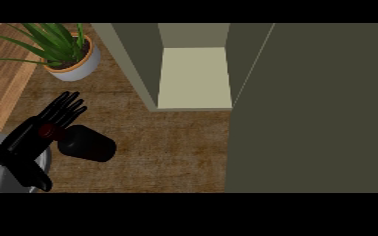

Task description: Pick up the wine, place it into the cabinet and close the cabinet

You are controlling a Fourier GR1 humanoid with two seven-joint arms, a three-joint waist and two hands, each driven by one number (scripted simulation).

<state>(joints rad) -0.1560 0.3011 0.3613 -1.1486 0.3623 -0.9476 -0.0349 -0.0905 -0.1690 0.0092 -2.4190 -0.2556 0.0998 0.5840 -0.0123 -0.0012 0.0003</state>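
The wine bottle is dark with a reddish cap and stands on the brown counter at the lower left. My left hand is right beside it on its left. The fingers stretch straight past the bottle's neck and the thumb points down toward the lower edge, so the hand is open. I cannot tell whether the palm touches the bottle. The cabinet is open at the top centre and shows a pale shelf. Its dark olive door is swung out and fills the right side. My right hand shows nowhere.
A potted green plant in a white pot stands at the top left, beyond the hand. A lighter wooden surface runs along the left edge. Brown counter lies between the bottle and the cabinet door.
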